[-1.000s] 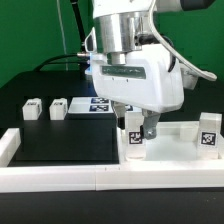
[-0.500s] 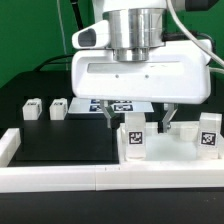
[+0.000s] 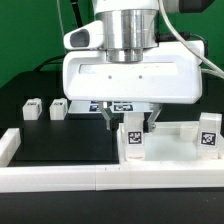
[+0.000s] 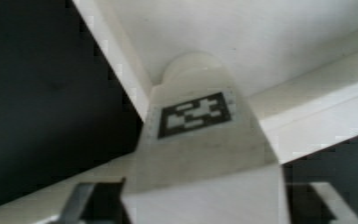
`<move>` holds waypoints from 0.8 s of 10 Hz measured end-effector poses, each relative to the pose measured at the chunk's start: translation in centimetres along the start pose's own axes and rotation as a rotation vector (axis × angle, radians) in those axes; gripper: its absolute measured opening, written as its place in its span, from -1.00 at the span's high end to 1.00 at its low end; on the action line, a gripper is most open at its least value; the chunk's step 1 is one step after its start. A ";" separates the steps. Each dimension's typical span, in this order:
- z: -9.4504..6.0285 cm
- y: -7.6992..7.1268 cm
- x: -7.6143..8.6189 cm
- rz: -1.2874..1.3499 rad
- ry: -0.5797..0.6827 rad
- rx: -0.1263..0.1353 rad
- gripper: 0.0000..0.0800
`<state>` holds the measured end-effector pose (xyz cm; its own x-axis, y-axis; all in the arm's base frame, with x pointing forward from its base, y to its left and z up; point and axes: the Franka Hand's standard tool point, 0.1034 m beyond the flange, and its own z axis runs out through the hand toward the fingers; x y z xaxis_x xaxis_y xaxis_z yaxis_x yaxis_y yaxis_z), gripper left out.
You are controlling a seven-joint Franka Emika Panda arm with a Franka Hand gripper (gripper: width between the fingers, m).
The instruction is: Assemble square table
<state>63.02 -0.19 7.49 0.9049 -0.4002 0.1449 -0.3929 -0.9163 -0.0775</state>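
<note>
Square table slab (image 3: 180, 150), white with a raised rim, lies flat on the black tabletop (image 3: 60, 140). Take it as your reference for every item below.

- **First leg (image 3: 133, 140):** a short white post with a black-white tag. It stands upright at the slab's corner toward the exterior view's left.
- **Second leg (image 3: 207, 135):** tagged and upright in the same way, at the slab's corner toward the exterior view's right.
- **Pincer (image 3: 129, 125):** your pincer hangs straight down over the slab's corner where the first leg stands. Its two grey fingers (image 3: 108, 120) are astride that leg, one on each side, with the jaws roughly half apart. In the wrist view the leg's tag (image 4: 197, 112) faces the camera, and the leg fills the space between the fingers. Neither view lets you tell whether the pads press the leg's sides or stand just clear of them.
- **Third leg (image 3: 32, 109) and fourth leg (image 3: 58, 108):** these rest on the tabletop just beside each other. They are well apart from the slab, toward the exterior view's left and farther from the camera.
- **Marker board (image 3: 98, 104):** lies flat on the tabletop behind the slab's first-leg corner, only its far edge hidden by the arm's white housing.
- **Front rail (image 3: 100, 178):** a long white bar running just in front of the slab's near edge.
- **Side rail (image 3: 10, 148):** lies well apart from the slab, at the exterior view's left.
</note>
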 end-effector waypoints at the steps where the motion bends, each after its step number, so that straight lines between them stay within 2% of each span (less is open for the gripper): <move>1: 0.0 0.0 0.0 0.079 0.000 0.000 0.28; 4: 0.1 0.3 0.1 0.324 -0.005 0.002 0.28; 5: 0.2 0.6 0.2 0.506 -0.025 0.003 0.28; 6: 0.2 0.5 -0.1 0.706 -0.065 -0.011 0.28; 7: 0.3 0.5 -0.2 0.905 -0.107 -0.003 0.27; 8: 0.3 0.7 -0.3 1.094 -0.140 0.020 0.27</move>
<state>62.56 -0.68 7.06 0.0814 -0.9889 -0.1245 -0.9915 -0.0676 -0.1114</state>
